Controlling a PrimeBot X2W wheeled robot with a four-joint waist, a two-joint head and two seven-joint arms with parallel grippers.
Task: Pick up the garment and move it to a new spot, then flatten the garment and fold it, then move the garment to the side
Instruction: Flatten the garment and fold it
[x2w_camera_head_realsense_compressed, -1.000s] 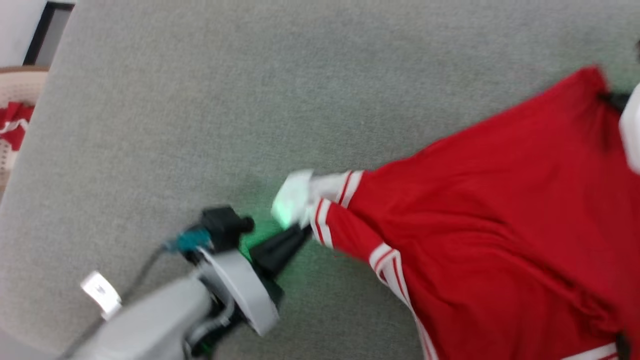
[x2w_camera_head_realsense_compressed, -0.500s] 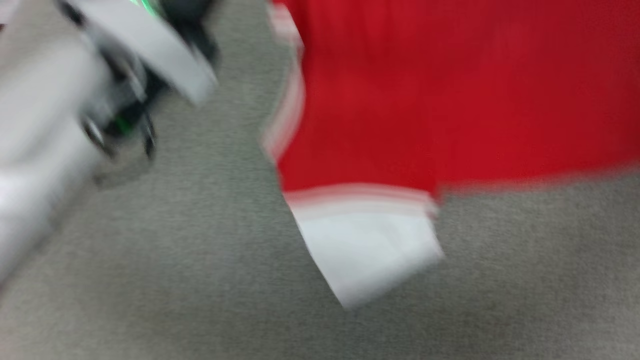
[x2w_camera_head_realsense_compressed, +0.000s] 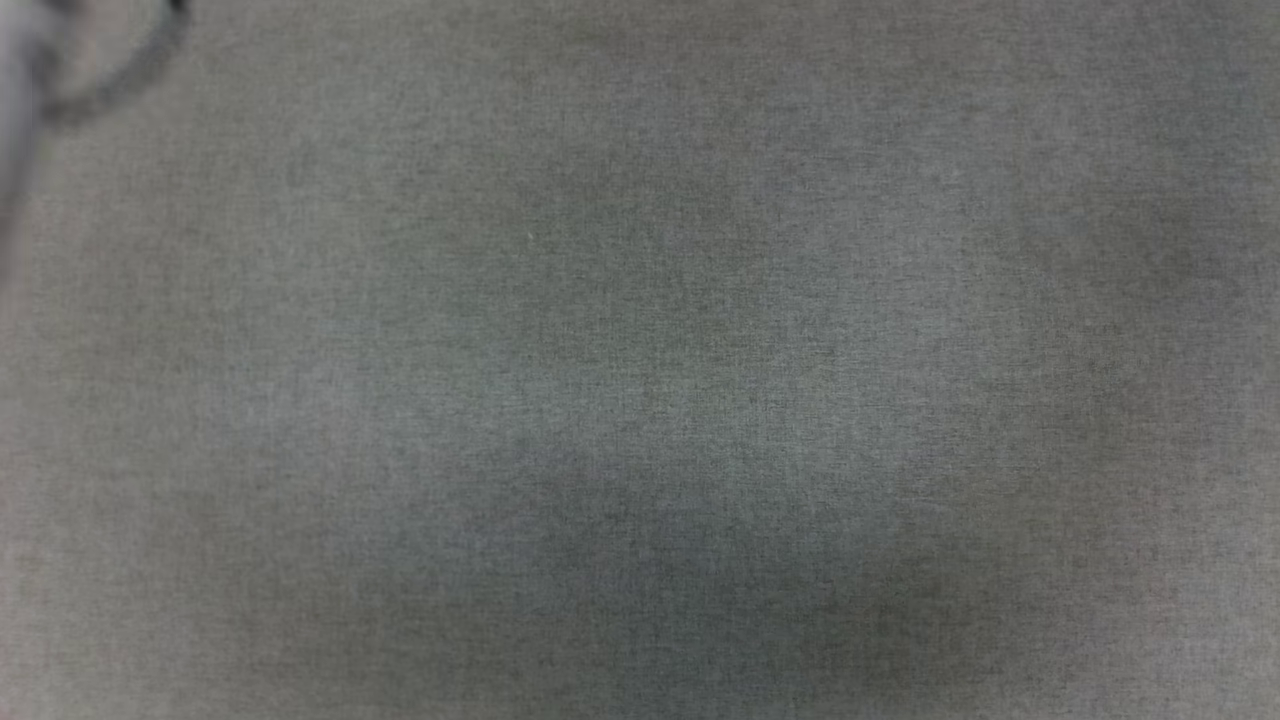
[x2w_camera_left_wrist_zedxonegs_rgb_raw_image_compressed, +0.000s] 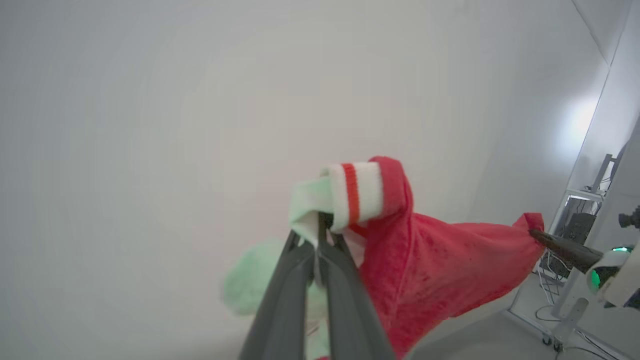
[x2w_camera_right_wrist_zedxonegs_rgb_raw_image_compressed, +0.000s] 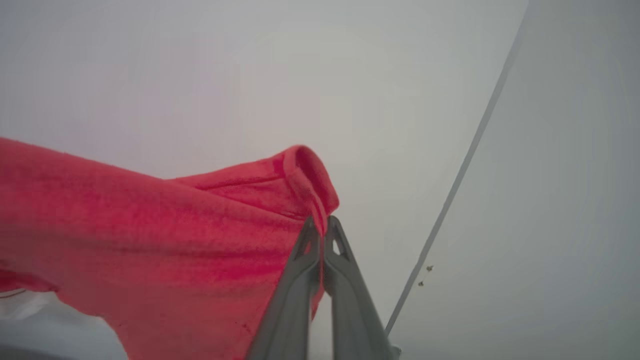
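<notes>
In the left wrist view, my left gripper (x2w_camera_left_wrist_zedxonegs_rgb_raw_image_compressed: 320, 225) is shut on the white sleeve and striped trim of the red garment (x2w_camera_left_wrist_zedxonegs_rgb_raw_image_compressed: 440, 270), holding it up against a white wall. The cloth stretches right to my right gripper (x2w_camera_left_wrist_zedxonegs_rgb_raw_image_compressed: 536, 234), whose dark fingers pinch the far red corner. In the right wrist view, the right gripper (x2w_camera_right_wrist_zedxonegs_rgb_raw_image_compressed: 322, 225) is shut on a rolled red hem of the garment (x2w_camera_right_wrist_zedxonegs_rgb_raw_image_compressed: 165, 240), which hangs away to the left. The head view looks down at the bare grey cloth surface (x2w_camera_head_realsense_compressed: 640, 360).
A blurred pale forearm with a dark cable loop (x2w_camera_head_realsense_compressed: 110, 70) sits at the head view's top left corner. A metal rack with cables (x2w_camera_left_wrist_zedxonegs_rgb_raw_image_compressed: 575, 225) stands at the right of the left wrist view. A wall corner seam (x2w_camera_right_wrist_zedxonegs_rgb_raw_image_compressed: 460, 175) runs diagonally in the right wrist view.
The head camera has swung sharply: the red garment and left arm seen on the grey surface a second ago have slid up out of its picture, leaving grey cloth.
</notes>
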